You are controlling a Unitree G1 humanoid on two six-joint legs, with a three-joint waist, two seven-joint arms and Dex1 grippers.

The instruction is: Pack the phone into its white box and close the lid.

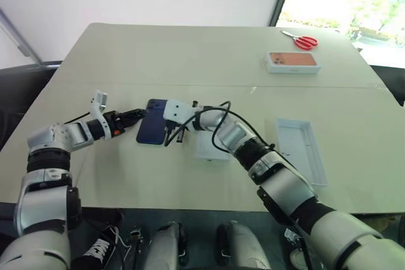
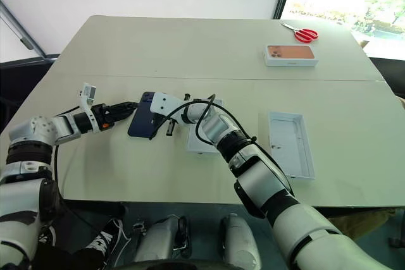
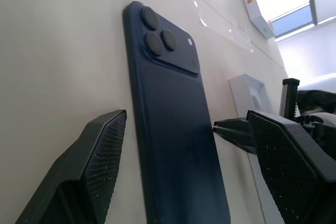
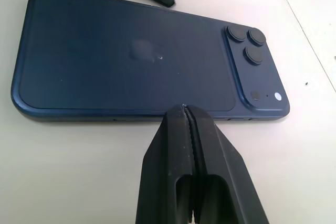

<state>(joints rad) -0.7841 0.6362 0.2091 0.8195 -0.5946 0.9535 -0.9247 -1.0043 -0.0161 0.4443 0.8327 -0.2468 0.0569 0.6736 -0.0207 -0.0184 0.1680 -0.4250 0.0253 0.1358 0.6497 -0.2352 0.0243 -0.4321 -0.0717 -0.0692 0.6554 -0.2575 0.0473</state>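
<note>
Phone flanked by both grippers on the table

Orange-pictured box [image 1: 292, 62] and scissors [image 1: 301, 40] lie at two o'clock. The navy phone [image 1: 152, 129] lies back-up; left gripper [image 1: 138, 117] spread wide, right gripper [image 4: 187, 113] pinched closed against its edge.

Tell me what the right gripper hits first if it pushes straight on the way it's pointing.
Most likely the phone. The right gripper, jaws shut, points at the phone's near long edge, with its tips right at that edge. Whether they already touch it is hard to tell.
</note>
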